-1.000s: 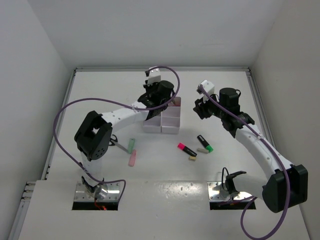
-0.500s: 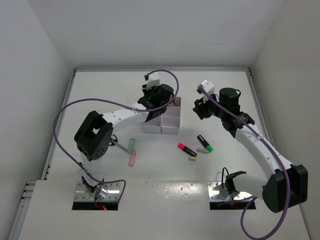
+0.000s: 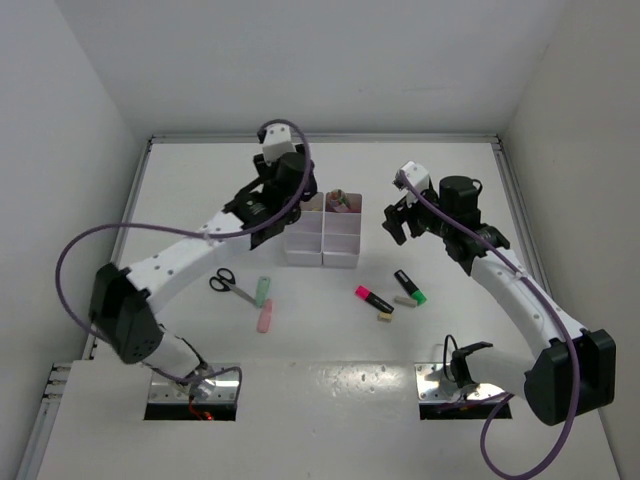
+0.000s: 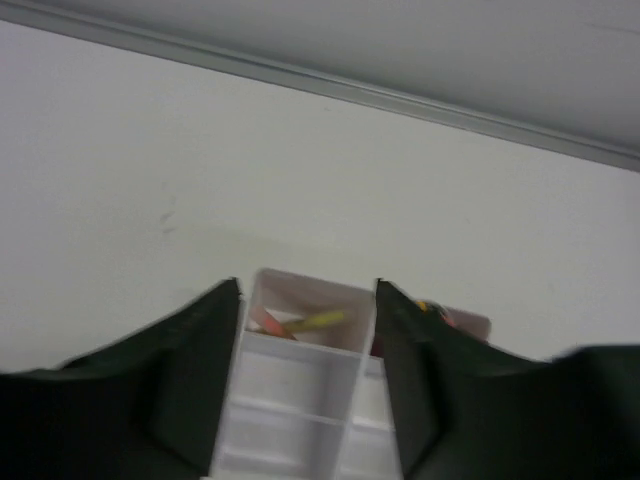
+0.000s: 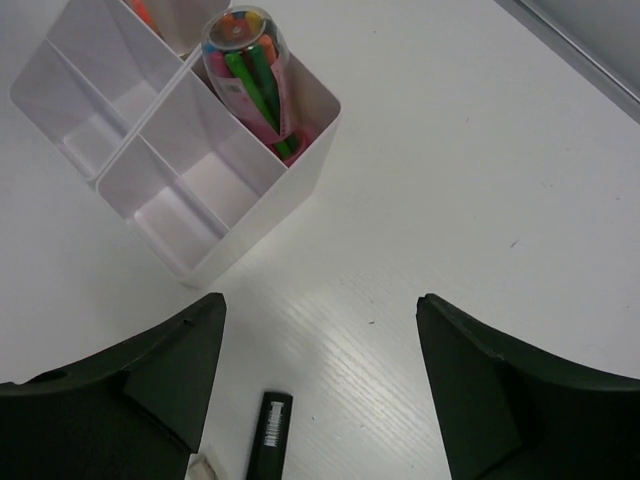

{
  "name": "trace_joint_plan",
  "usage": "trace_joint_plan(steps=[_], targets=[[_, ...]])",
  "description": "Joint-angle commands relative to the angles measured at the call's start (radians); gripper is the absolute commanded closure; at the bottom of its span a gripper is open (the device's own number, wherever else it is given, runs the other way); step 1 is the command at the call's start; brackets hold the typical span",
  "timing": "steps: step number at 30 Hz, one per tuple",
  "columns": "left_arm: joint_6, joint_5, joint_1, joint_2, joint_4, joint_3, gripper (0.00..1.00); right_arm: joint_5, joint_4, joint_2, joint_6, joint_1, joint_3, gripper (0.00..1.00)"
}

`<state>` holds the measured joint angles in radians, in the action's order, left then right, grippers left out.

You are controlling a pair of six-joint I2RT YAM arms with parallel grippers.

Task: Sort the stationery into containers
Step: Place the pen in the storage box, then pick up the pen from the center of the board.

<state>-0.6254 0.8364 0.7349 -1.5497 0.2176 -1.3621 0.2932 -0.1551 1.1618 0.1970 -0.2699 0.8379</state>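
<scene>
One white organizer tray [image 3: 340, 245] stands mid-counter, toward the far edge. It has six compartments, in two columns of three.

Two highlighters lie right of the middle: a pink highlighter [image 3: 374, 298] and a green highlighter [image 3: 410, 286]. There are two small erasers, a pale eraser [image 3: 404, 301] and a beige eraser [image 3: 383, 317].

Toward the left edge lie two pastel sticks, a green stick [image 3: 263, 290] and a pink stick [image 3: 265, 318], and one pair of scissors [image 3: 228, 283].

One clear tube [image 5: 250, 70] of coloured pens fills a far compartment; its pens are too crowded to count. The neighbouring far compartment's contents are too blurred to count.

There are two arms and two end effectors: the left end effector [image 4: 308, 290] and the right end effector [image 5: 320, 305].
</scene>
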Motion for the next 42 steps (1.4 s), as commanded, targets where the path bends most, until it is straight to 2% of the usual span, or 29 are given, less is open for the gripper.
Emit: trace_joint_plan(steps=[1, 2, 3, 4, 5, 6, 7, 8, 9, 11, 12, 13, 14, 15, 17, 18, 19, 20, 22, 29, 42], targets=[[0.035, -0.279, -0.037, 0.182, 0.095, 0.063, 0.33, 0.024, -0.035, 0.001, 0.028, 0.006, 0.019, 0.23], [0.065, -0.351, -0.052, 0.215, 0.110, 0.081, 0.26, 0.024, -0.052, 0.001, 0.056, 0.006, 0.020, 0.26], [0.085, -0.499, -0.069, 0.244, 0.123, 0.121, 0.18, 0.024, -0.072, 0.001, 0.071, 0.006, 0.029, 0.34], [0.102, -0.555, -0.098, 0.270, 0.162, 0.136, 0.12, 0.015, -0.125, -0.010, 0.088, 0.006, 0.044, 0.47], [0.130, -0.598, -0.112, 0.319, 0.186, 0.152, 0.08, -0.003, -0.148, -0.010, 0.102, 0.006, 0.044, 0.75], [0.144, -0.655, -0.124, 0.342, 0.209, 0.184, 0.06, -0.072, -0.168, -0.010, 0.102, 0.006, 0.055, 0.85], [0.157, -0.671, -0.133, 0.368, 0.226, 0.205, 0.05, -0.104, -0.188, -0.010, 0.114, 0.006, 0.055, 0.88], [0.182, -0.671, -0.146, 0.394, 0.235, 0.231, 0.05, -0.159, -0.234, 0.005, 0.123, 0.006, 0.055, 0.89], [0.182, -0.671, -0.146, 0.451, 0.235, 0.286, 0.05, -0.187, -0.260, 0.022, 0.136, 0.006, 0.064, 0.83], [0.193, -0.671, -0.169, 0.502, 0.218, 0.340, 0.19, -0.225, -0.357, 0.076, 0.145, 0.006, 0.084, 0.69], [0.210, -0.683, -0.169, 0.523, 0.204, 0.368, 0.32, -0.235, -0.382, 0.132, 0.145, 0.006, 0.093, 0.59], [0.220, -0.697, -0.178, 0.558, 0.192, 0.414, 0.59, -0.235, -0.402, 0.159, 0.145, 0.006, 0.102, 0.54], [0.220, -0.697, -0.178, 0.572, 0.172, 0.432, 0.67, -0.235, -0.425, 0.183, 0.145, 0.006, 0.102, 0.50], [0.231, -0.709, -0.178, 0.585, 0.172, 0.449, 0.71, -0.235, -0.425, 0.206, 0.133, 0.006, 0.102, 0.44], [0.243, -0.718, -0.178, 0.597, 0.163, 0.468, 0.68, -0.235, -0.436, 0.260, 0.133, -0.015, 0.102, 0.41], [0.243, -0.718, -0.178, 0.608, 0.163, 0.468, 0.58, -0.235, -0.436, 0.274, 0.124, -0.015, 0.102, 0.39], [0.253, -0.718, -0.178, 0.617, 0.163, 0.468, 0.42, -0.235, -0.436, 0.288, 0.113, -0.015, 0.102, 0.39], [0.253, -0.699, -0.178, 0.626, 0.163, 0.478, 0.20, -0.235, -0.436, 0.314, 0.113, -0.015, 0.102, 0.39], [0.253, -0.689, -0.178, 0.649, 0.163, 0.492, 0.12, -0.235, -0.436, 0.337, 0.101, -0.015, 0.102, 0.39], [0.253, -0.686, -0.178, 0.680, 0.163, 0.501, 0.07, -0.203, -0.436, 0.392, 0.071, -0.015, 0.082, 0.39], [0.243, -0.686, -0.178, 0.689, 0.163, 0.511, 0.07, -0.170, -0.426, 0.475, 0.053, -0.054, 0.082, 0.46]])
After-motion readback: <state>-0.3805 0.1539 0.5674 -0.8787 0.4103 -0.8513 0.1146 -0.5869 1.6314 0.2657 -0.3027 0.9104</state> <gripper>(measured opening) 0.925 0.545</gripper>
